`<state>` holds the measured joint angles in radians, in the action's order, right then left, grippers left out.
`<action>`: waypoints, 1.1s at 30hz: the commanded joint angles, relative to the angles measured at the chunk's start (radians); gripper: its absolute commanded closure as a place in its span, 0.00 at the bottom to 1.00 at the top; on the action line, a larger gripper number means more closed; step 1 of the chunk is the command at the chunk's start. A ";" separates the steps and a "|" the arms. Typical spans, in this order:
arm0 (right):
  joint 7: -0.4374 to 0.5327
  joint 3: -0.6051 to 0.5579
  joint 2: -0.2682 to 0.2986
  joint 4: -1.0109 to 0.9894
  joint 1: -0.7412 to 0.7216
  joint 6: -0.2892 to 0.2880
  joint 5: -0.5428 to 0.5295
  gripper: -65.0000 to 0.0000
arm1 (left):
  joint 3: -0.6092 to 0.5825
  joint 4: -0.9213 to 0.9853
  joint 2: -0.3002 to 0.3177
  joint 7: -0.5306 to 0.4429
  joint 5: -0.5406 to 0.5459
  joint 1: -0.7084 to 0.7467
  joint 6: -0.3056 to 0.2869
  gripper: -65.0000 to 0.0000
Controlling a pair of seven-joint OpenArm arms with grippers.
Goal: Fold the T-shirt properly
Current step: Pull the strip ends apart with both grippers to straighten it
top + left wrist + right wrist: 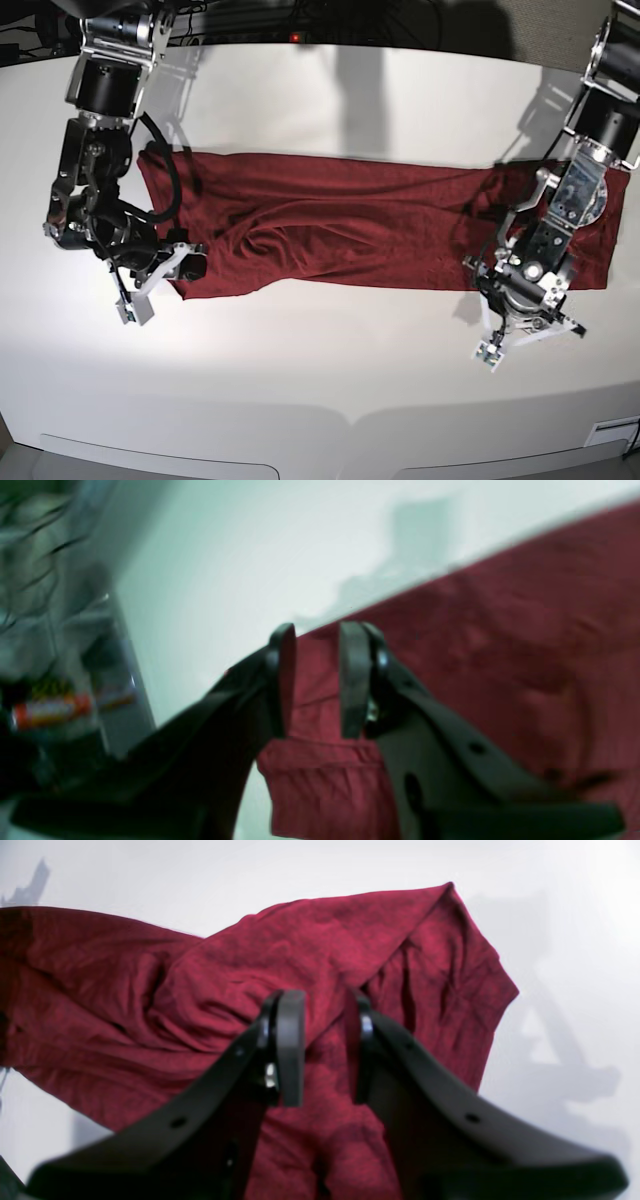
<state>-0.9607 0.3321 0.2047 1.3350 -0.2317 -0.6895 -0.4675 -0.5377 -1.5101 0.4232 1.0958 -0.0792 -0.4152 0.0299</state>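
Across the middle of the broad white tabletop (330,360), as the base view shows it, we see the large dark red long-sleeved T-shirt of thin, wrinkly fabric (350,225) lying as a long band from nine o'clock to three o'clock, already narrowed into a strip, though we cannot tell how many layers it holds. We judge the lengthwise folding to be largely done, while the crosswise folds that would bring the strip's ends together are not yet made; creases and a bunched ridge near the centre still want smoothing. At the three o'clock end stands the black left gripper (317,680), and in its own wrist view a hemmed flap of red cloth shows between its two fingers (354,680), which stand a little apart with the cloth beneath them; we take the shirt's edge to be lying there unpinched. At the nine o'clock end the black right gripper (325,1047) sits over a rumpled corner of the shirt, its fingers (291,1047) parted with cloth seen in the gap; whether that cloth is pinched or merely lies beneath, we cannot tell.
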 commanded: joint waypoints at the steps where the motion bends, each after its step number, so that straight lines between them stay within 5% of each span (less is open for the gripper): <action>1: 0.016 0.002 0.011 0.019 -0.020 -0.009 -0.029 0.77 | 0.007 -0.020 0.006 -0.023 -0.028 -0.030 0.008 0.78; 5: 0.008 0.002 0.011 0.019 -0.014 -0.009 -0.042 0.77 | 0.007 -0.020 0.006 -0.056 -0.025 -0.036 0.007 0.68; 9: 0.002 0.002 0.011 0.019 -0.014 -0.009 -0.042 0.77 | 0.007 -0.020 0.006 -0.079 -0.025 -0.037 0.006 0.29; 24: -0.006 0.002 0.011 0.019 -0.014 -0.009 -0.137 0.77 | 0.010 -0.019 0.010 -0.045 -0.159 -0.037 0.038 0.30; 33: -0.013 0.002 0.011 0.020 -0.004 -0.009 -0.156 0.77 | 0.262 -0.019 0.110 -0.099 0.155 -0.037 -0.164 0.30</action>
<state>-0.9863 0.3321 0.2077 1.3354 -0.2165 -0.6895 -0.6033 -0.2832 -1.5120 0.5209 1.0161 0.0849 -0.4236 -0.1394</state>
